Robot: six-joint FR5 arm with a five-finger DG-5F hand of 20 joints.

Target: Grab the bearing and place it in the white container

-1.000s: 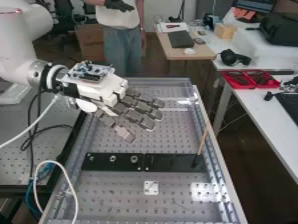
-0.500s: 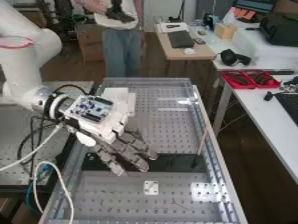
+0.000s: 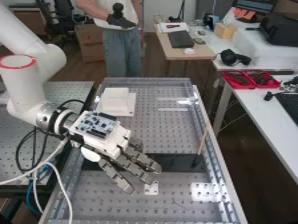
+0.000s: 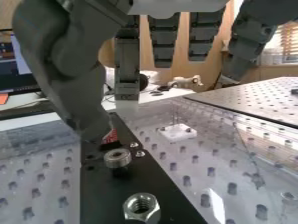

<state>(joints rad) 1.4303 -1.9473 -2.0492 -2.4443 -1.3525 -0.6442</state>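
In the high view the hand (image 3: 126, 162) is over the left half of the black plate, palm down, its fingers straight and spread. The wrist view shows the hand (image 4: 126, 65) with extended fingers and nothing held. The round metal bearing (image 4: 118, 158) stands on a peg of the black plate (image 4: 169, 185), beside the thumb's lower end, with a small gap that is hard to judge. A hex nut (image 4: 141, 207) sits on the same plate. The white container (image 3: 116, 101) is on the bench's far left part, behind the hand.
A thin wooden stick (image 3: 202, 142) stands upright at the plate's right end. A small white block (image 3: 151, 188) lies on the perforated bench (image 3: 173, 202) nearer the camera. Cables (image 3: 56, 175) hang at the bench's left edge. Red trays (image 3: 239, 80) sit on the side table.
The hand has moved toward the camera and down, from beyond the black plate to over it. The white container has come into sight behind it.
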